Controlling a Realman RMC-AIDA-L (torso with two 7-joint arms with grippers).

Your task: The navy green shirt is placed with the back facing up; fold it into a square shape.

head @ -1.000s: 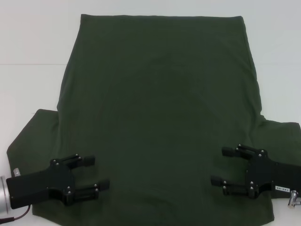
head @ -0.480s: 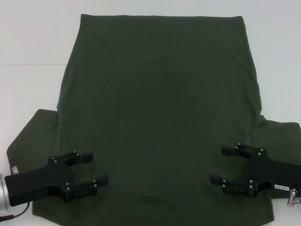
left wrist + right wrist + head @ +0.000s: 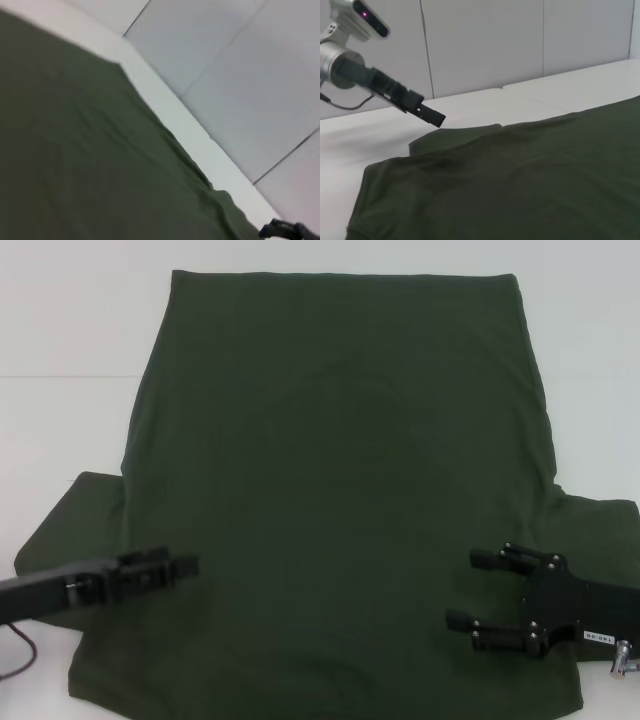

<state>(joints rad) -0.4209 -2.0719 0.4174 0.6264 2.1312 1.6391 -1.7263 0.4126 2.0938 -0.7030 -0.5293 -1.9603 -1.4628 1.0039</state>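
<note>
olive cloth of the navy green shirt (image 3: 340, 500) lies flat on the white surface (image 3: 70, 330), filling the head view, where the left gripper (image 3: 165, 567), state unclear, turns edge-on at lower left and the right gripper (image 3: 490, 600) hovers open and empty at lower right; the right wrist view shows a flat sleeve, so each should pinch it low at its edge.

Overhead head view; low opposing wrist views, all sharing the shirt (image 3: 340, 490).

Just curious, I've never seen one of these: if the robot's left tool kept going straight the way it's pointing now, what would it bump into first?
Probably nothing at first. The left tool points across the navy green shirt, above it, toward the right tool, though height is hard to judge.
</note>
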